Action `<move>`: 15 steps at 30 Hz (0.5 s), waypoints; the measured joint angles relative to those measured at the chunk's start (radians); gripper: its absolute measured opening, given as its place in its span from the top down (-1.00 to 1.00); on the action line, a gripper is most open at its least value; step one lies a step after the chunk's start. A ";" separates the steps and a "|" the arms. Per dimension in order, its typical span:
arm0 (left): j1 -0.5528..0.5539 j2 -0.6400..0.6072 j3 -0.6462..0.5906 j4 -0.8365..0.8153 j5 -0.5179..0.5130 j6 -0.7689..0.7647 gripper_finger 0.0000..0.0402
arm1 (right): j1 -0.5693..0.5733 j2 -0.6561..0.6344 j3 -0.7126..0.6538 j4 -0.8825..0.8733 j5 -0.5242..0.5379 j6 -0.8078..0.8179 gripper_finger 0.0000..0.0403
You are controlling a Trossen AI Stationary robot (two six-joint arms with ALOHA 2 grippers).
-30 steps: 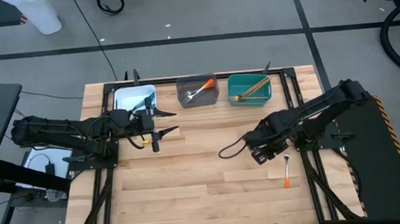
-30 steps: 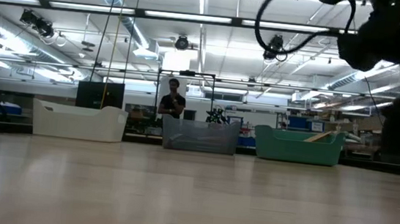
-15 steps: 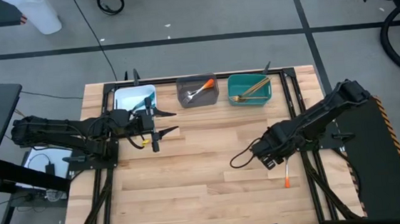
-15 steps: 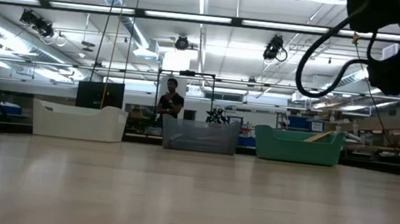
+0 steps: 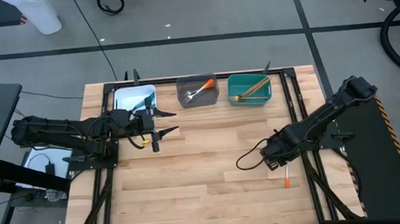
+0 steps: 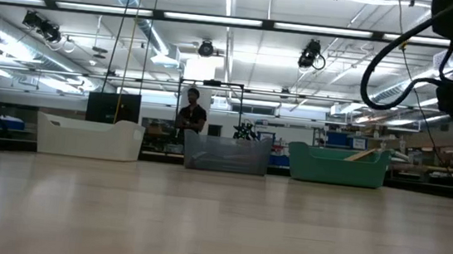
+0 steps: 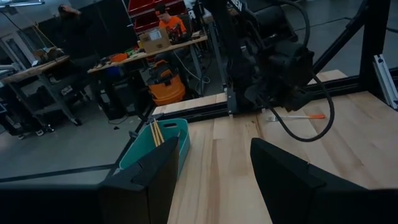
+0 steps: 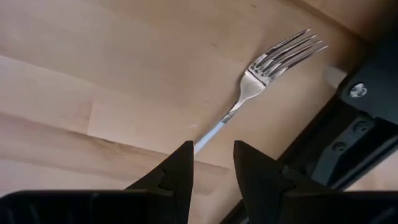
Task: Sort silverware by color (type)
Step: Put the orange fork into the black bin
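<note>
An orange-handled fork [image 5: 286,179] lies flat on the wooden table near the right edge. In the right wrist view its silver head [image 8: 273,59] shows, and its neck runs back between my fingers. My right gripper [image 8: 211,171] points down over it [image 5: 281,163], open, with a finger on either side of the neck and touching nothing; the handle is hidden below the fingers there. My left gripper [image 5: 164,123] hovers open and level at the table's left, by the white bin [image 5: 135,99]. Another orange-handled fork lies in the grey bin [image 5: 197,91], and gold silverware in the teal bin [image 5: 249,88].
The three bins stand in a row along the far edge. A black frame rail [image 8: 348,143] runs close beside the fork on the right. Bare wood fills the table's middle and near side [image 5: 198,184]. A person [image 6: 190,115] stands far off in the room.
My right gripper has moved toward the table's right and near edges and has come down over the orange-handled fork, which has stayed where it lay. The left arm has kept still.
</note>
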 joint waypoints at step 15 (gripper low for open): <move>0.000 0.000 0.000 0.000 0.000 0.001 -0.04 | 0.096 -0.056 -0.166 0.189 -0.007 0.239 0.38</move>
